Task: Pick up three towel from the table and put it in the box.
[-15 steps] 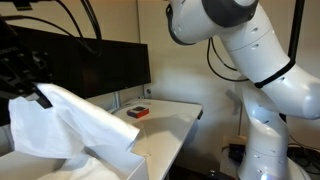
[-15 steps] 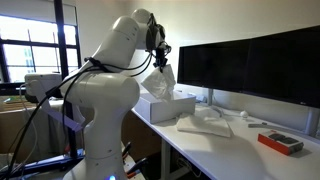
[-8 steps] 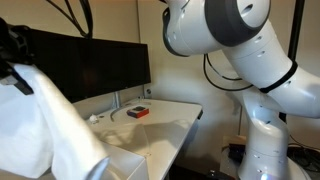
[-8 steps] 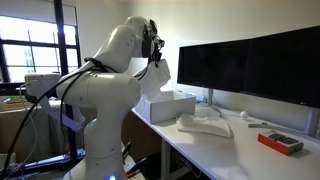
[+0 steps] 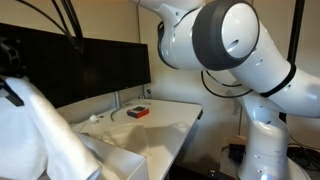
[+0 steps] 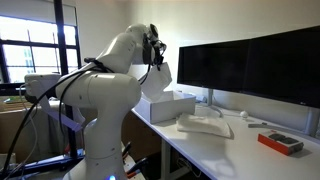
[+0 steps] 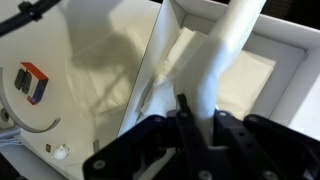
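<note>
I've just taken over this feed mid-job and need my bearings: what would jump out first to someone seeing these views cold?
The hanging towel, pinched in the gripper, dangles over the open box at the table's end; the wrist view shows it hanging over the box's inside. Beside the box, folded towels lie on the table before dark monitors, and a red object sits farther along.

The towel point(image 7: 225, 55) is showing plain white; box point(image 7: 252, 85) & worktop point(image 7: 90, 55) showing white too. The gripper point(image 7: 200, 112) is looking black. Small block point(image 7: 32, 83), left of wrist frame, showing red/blue/white bands. Monitors point(image 6: 245, 65) showing black; arm point(image 5: 265, 60) showing white w/ dark joint rings.
</note>
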Robot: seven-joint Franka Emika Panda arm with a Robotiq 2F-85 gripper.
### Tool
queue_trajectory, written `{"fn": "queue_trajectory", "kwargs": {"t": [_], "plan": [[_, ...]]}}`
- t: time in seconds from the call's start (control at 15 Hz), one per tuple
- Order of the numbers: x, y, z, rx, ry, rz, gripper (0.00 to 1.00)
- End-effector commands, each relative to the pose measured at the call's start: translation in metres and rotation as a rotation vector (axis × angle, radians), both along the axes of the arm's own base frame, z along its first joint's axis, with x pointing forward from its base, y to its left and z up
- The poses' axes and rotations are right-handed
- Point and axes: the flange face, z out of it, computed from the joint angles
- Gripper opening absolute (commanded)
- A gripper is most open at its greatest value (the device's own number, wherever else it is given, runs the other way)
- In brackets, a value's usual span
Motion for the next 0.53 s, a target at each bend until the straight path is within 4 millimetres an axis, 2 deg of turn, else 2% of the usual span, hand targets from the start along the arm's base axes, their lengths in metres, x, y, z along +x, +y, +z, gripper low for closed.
{"fn": "queue_trajectory", "kwargs": {"t": [0.0,0.2,0.47], "plan": [[0.018,-0.009,-0.023,0.026,0.075,0.042,0.09],[0.018,0.0,-0.041,0.02,0.117,0.069,0.09],[0.003,0.018,-0.057,-0.004,0.156,0.131,0.09]]}}
